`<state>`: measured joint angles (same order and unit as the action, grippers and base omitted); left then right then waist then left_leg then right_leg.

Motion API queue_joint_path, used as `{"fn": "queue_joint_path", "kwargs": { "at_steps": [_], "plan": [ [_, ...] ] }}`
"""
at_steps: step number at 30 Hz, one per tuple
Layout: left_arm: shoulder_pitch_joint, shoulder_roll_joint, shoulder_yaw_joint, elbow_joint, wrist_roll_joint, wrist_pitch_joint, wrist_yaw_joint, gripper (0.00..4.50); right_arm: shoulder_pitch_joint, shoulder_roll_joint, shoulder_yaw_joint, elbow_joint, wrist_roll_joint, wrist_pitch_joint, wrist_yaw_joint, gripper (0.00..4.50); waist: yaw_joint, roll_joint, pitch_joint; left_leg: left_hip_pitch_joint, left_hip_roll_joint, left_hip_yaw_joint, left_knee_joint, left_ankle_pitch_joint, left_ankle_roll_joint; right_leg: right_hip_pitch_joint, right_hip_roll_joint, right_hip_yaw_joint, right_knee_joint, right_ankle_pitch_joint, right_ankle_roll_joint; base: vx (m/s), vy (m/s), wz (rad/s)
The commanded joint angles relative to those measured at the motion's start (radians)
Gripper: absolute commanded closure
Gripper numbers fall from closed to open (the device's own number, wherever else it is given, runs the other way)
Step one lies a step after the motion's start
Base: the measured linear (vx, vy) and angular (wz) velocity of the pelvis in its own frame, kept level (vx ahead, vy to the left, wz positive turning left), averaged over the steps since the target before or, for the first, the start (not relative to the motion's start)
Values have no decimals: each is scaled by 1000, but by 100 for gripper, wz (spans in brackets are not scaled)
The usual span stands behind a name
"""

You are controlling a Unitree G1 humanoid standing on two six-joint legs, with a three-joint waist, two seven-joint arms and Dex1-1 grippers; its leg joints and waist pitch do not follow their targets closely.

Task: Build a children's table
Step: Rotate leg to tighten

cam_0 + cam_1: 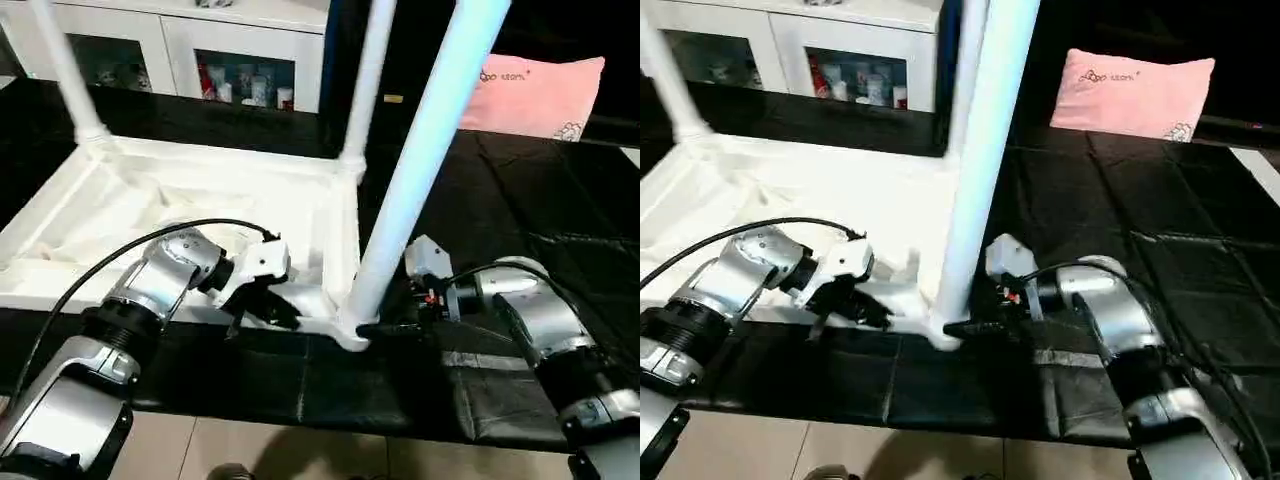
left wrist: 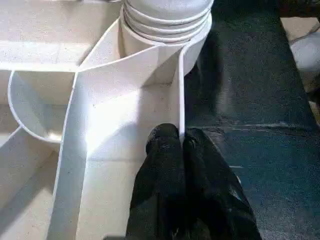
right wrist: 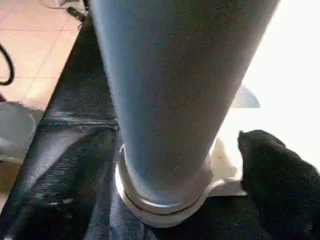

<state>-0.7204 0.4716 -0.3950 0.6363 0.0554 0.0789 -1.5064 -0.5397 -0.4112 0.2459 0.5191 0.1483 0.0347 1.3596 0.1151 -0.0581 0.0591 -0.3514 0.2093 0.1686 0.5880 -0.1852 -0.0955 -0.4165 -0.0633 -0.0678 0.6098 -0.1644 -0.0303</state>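
The white plastic ribbed tabletop (image 1: 200, 215) lay upside down on black matting. The left hand (image 2: 181, 145) pinched its rim; the right hand (image 3: 200, 200) straddled the nearest long white tapered leg (image 1: 420, 170), unclosed. A sideways nudge could unseat it.

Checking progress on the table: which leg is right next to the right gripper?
The near-corner leg, standing at the tabletop corner beside the right gripper; the other two stand at the far corners.
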Motion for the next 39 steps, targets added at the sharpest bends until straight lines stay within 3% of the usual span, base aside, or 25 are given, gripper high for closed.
{"fn": "queue_joint_path", "kwargs": {
  "at_steps": [1, 11, 21, 27, 39],
  "plan": [
    [-2, -8, -38, -36, 2, -14, -46, 450, -13, -10, 9, 7, 0, -3, 34, 68, -6, 6, -68, 4, 24, 4, -67, -190, 32, 61, -72, 47, -69, -251, -196, 0, 0, 0],
    [6, -6, -36, -40, 2, -19, -50, 450, -12, -16, 18, 20, 7, -10, 75, 133, -5, 7, -69, 3, 24, 4, -66, -180, 35, 61, -71, 46, -69, -255, -190, 0, 0, 0],
    [13, -4, -37, -42, 4, -16, -42, 450, 3, -16, 22, 18, 5, -11, 92, 227, -5, 3, -68, 4, 24, 4, -66, -189, 35, 60, -72, 46, -72, -290, -179, 0, 0, 0],
    [23, -10, -22, -48, -1, -4, -17, 450, 15, -15, 28, 3, 7, -6, 94, 244, -5, 11, -68, 5, 24, 3, -66, -191, 32, 60, -71, 46, -72, -283, -182, 0, 0, 0],
    [18, -34, 1, -21, 5, 32, 59, 450, 36, 12, 10, -16, 23, 25, 31, 248, -5, 10, -67, 6, 24, 3, -68, -204, 30, 60, -69, 46, -74, -288, -182, 0, 0, 0]
  ]
}}
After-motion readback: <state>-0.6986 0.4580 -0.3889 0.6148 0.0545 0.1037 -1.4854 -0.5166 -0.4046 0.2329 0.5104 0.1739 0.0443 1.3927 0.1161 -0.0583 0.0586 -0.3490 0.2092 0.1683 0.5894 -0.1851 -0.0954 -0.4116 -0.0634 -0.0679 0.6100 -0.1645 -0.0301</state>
